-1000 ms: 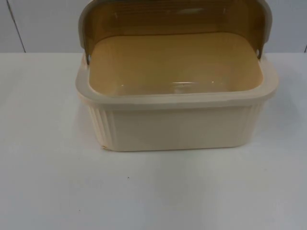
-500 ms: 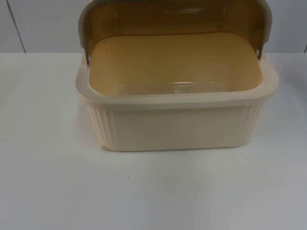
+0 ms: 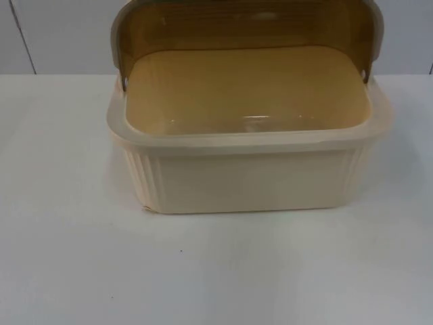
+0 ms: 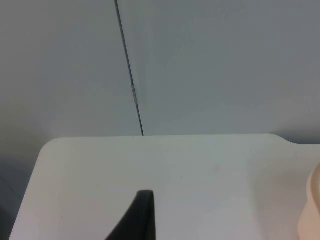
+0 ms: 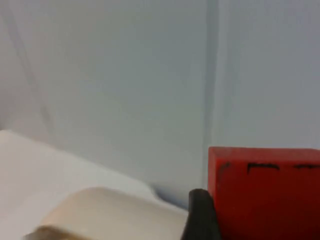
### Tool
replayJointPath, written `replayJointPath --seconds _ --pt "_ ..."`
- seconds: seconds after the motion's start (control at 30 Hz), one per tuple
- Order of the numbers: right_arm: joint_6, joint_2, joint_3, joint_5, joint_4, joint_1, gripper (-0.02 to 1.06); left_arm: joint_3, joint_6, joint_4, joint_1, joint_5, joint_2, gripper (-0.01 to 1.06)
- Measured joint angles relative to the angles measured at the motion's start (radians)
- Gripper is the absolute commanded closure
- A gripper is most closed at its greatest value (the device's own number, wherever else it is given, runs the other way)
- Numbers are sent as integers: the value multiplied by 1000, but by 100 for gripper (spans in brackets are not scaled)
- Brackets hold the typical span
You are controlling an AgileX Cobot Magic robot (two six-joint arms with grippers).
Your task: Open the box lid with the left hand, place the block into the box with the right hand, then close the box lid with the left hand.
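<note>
One cream box (image 3: 247, 177) sits on the white table (image 3: 67, 257) in the top view, its ribbed front wall facing 6 o'clock and its translucent amber lid (image 3: 247, 27) swung up and back toward 12 o'clock, against the grey partition wall (image 3: 61, 34). The box's single compartment lies open to the camera and its tan floor is bare; only a faint glare line crosses it near the front wall. The lid hangs from two small pivots, one at the rim's 9 o'clock end and one at its 3 o'clock end.

One red block (image 5: 265, 192), with dark marks along its upper face, is held by the right gripper (image 5: 235, 220) in the right wrist view: a black fingertip (image 5: 200, 217) presses against the block's side and the block is off the table, so the fingers are closed on it. A rounded cream corner of the box (image 5: 100, 212) lies below and beside the block, with the partition wall behind.

In the left wrist view the left gripper (image 4: 137, 222) waits over a bare table corner (image 4: 150, 170), one black fingertip (image 4: 142, 215) visible; whether its fingers are open or closed cannot be told. A sliver of the box (image 4: 311, 210) edges in at that view's side, well apart from the fingertip.
</note>
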Motion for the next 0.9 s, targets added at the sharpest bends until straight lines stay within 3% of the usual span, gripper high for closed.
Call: replayJointPath --seconds 0.3,0.9 --pt "-9 -2 55 -38 3 137 105 0 0 0 0 0 0 0" --pt "32 -44 567 -348 19 143 105 0 0 0 0 0 0 0"
